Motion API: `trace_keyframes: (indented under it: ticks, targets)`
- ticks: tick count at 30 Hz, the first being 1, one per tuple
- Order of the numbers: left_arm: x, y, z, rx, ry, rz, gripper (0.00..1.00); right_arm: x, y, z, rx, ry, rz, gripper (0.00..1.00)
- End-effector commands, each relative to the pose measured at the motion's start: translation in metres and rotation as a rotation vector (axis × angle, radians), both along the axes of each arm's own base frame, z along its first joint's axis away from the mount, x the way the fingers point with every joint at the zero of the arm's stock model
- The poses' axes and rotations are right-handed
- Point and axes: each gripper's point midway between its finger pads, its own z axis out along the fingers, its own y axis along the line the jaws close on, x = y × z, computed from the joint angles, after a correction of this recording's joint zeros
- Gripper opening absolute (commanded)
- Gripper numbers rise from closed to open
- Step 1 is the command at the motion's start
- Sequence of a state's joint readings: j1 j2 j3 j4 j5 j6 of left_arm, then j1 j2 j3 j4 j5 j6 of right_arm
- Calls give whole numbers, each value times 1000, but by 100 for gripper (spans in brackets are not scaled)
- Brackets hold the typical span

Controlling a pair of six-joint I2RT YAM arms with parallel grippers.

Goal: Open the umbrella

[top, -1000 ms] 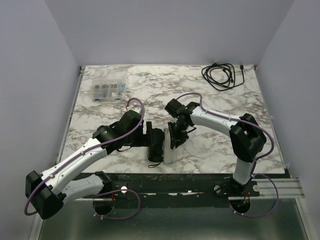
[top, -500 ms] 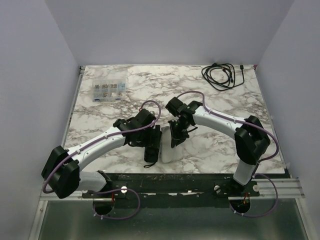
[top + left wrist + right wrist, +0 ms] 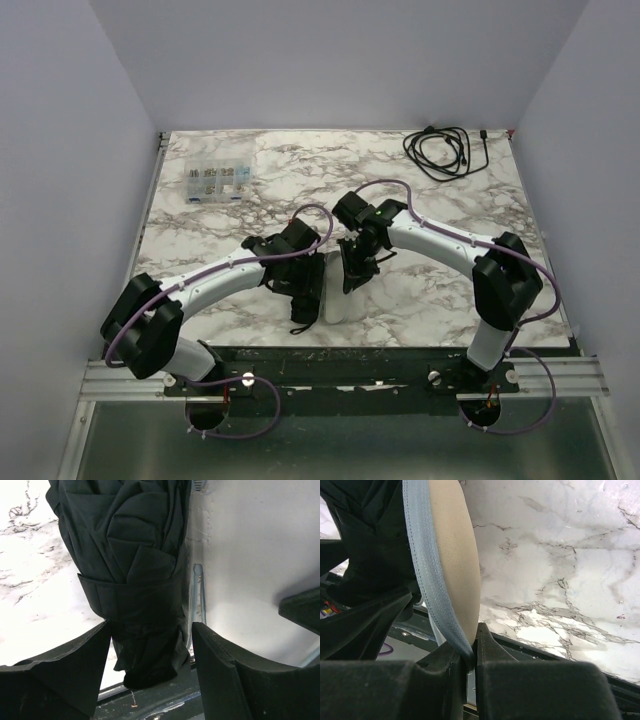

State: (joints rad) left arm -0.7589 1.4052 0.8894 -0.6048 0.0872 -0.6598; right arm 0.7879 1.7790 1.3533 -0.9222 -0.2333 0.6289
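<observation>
Plain pale-grey walls (image 3: 330,60) enclose on three sides a white marble-patterned table (image 3: 420,300), where two robot arms meet over the umbrella (image 3: 303,300). The folded black bundle lies near the table's front edge, its long axis running from that edge toward the far wall. The cream sleeve (image 3: 337,300) lies just beside it on the right, parallel. The left gripper (image 3: 150,630) straddles the umbrella with jaws spread, fingers (image 3: 65,670) close against the fabric. The right gripper (image 3: 467,652) is pressed together, pinching the sleeve's grey-trimmed edge. A coiled black cable (image 3: 445,152) sits at the far right corner, a clear compartment box (image 3: 215,182) at the far left.
</observation>
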Motion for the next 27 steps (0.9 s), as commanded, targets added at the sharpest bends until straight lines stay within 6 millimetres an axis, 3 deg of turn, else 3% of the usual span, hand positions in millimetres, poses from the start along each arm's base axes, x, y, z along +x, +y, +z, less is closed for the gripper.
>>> trace_keyframes:
  ticks: [1, 8, 11, 13, 15, 21, 27]
  targets:
    - [-1, -6, -12, -8, 32, -14, 66, 7, 6, 25, 53, -62, 15, 1]
    - [-2, -6, -21, 11, 58, -17, 52, 6, 6, 27, 57, -65, 28, 1]
    - [0, -7, -17, 6, 49, -17, 21, 6, 5, 28, 57, -68, 31, 1]
    - [2, -7, -9, 0, 32, -14, 7, 6, 3, 27, 49, -70, 31, 1]
    - [4, -6, 2, -4, 13, -12, 0, 7, 1, 27, 37, -75, 29, 1]
    - [6, 1, 57, -54, -81, 10, 0, 16, -9, 27, 10, -97, 7, 1]
    - [5, 17, 118, -118, -191, 31, 0, 39, -12, 36, 30, -124, -25, 1]
